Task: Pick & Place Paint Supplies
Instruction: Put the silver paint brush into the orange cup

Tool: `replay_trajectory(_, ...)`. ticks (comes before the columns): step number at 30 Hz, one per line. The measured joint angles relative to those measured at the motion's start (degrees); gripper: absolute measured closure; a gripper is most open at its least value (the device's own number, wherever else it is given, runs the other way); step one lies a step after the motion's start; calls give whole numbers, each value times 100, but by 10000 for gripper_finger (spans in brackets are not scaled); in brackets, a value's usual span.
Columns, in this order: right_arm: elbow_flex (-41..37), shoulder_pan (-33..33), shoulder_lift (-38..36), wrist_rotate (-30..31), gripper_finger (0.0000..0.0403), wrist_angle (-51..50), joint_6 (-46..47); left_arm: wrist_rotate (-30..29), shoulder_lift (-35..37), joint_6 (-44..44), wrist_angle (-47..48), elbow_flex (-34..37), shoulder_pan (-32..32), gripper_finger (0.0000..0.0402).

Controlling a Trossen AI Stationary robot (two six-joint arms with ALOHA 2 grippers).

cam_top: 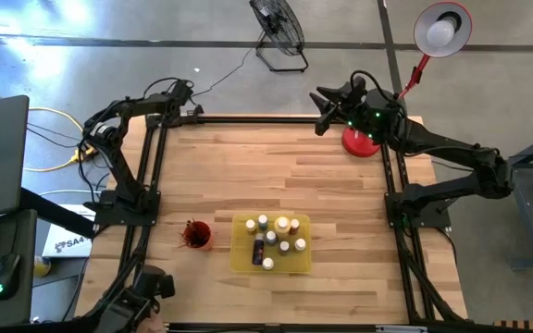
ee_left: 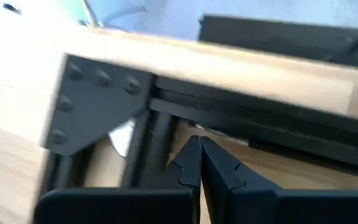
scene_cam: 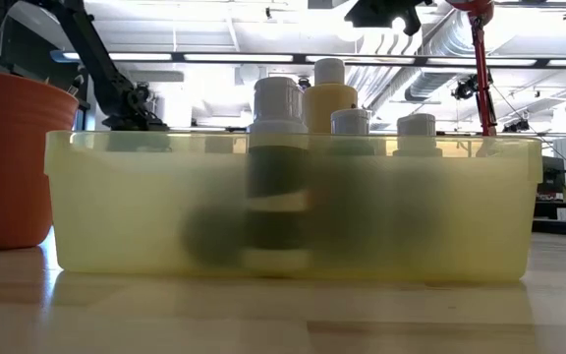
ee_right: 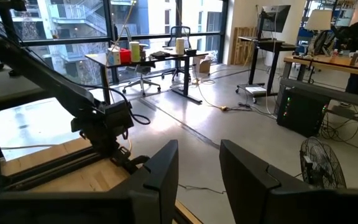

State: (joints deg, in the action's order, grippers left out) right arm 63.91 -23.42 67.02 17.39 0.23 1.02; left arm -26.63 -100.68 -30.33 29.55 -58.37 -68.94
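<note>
Here, at the near edge of the bench (cam_top: 340,176), we see the paint bottles (cam_top: 278,238) standing inside the flat yellow tray (cam_top: 241,259), pale caps up, with the red cup (cam_top: 197,234) just beside it holding what look like thin brushes. From table height, the bottle caps (scene_cam: 278,96) rise above the tray's translucent wall (scene_cam: 116,206). Farther back, both arms sit at the far corners, well apart from the supplies. The left hand (ee_left: 201,158) moves fully closed and empty over the corner bracket (ee_left: 95,102). The right hand (ee_right: 197,165) hangs part-open, holding nothing, raised and pointing out across the room. We judge no pick is under way; any next reach should descend straight onto one cap, fingers clear of neighbouring bottles.
</note>
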Motion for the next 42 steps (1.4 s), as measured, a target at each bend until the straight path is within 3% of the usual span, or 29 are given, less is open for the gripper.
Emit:
replay_trajectory(5, -1, 1, 0, -1, 294, 0, -13, 656, -172, -39, -9, -19, -281, 402)
replay_trajectory(17, -1, 15, 0, 1, 294, 11, -192, -59, -160, -118, -313, 9, -270, 402)
replay_trajectory(22, 1, 15, 0, 0, 294, 13, -192, 41, -160, -93, -413, 11, -273, 402)
replay_trajectory(32, 1, 15, 0, -3, 294, 19, -236, 720, -153, 208, -604, 11, 49, 402)
replay_trajectory(42, 1, 15, 0, -152, 294, 7, -236, 2460, -140, 900, -1062, -9, 667, 402)
